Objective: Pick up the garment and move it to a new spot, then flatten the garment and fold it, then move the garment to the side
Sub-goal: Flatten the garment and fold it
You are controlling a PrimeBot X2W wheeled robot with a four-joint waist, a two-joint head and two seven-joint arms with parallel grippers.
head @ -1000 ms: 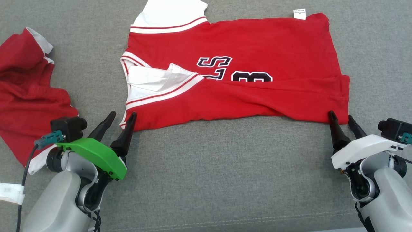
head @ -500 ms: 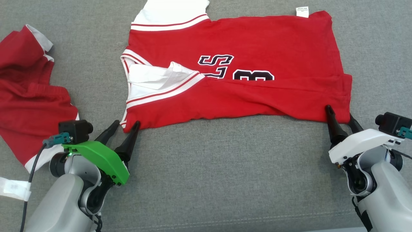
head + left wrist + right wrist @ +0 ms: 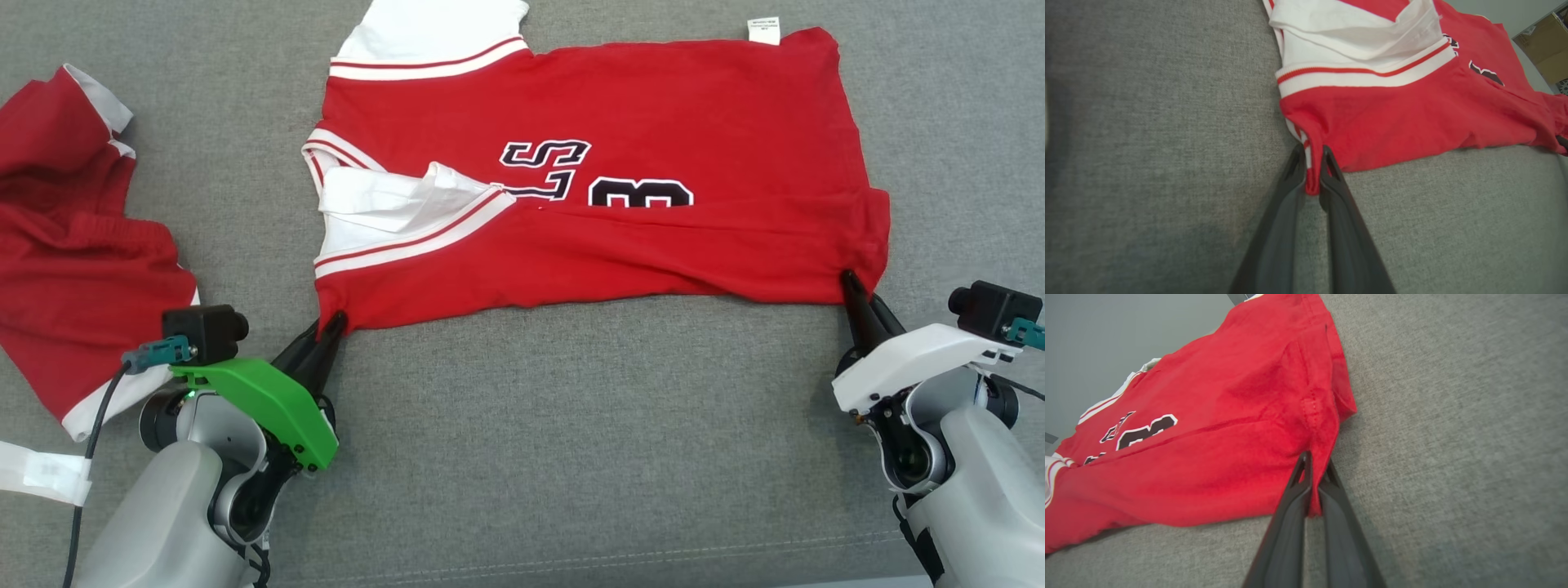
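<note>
The garment [image 3: 637, 106] is a red jersey with white striped trim and black lettering, spread sideways on the grey surface with its near half folded over. My left gripper [image 3: 329, 322] is shut on the garment's near left corner [image 3: 1312, 179], the red cloth pinched between the dark fingers. My right gripper [image 3: 857, 287] is shut on the near right corner [image 3: 1314, 498] at the hem. Both corners stay low, close to the surface.
A second red garment with white trim [image 3: 73, 245] lies crumpled at the left, close to my left arm. A white tag [image 3: 49, 478] lies at the lower left edge. A cardboard box [image 3: 1545, 45] stands beyond the surface. Grey fabric surface [image 3: 571, 441] stretches between my arms.
Both grippers moved onto the jersey's near corners and went from open to shut on the cloth. The near edge has bunched slightly at each pinch.
</note>
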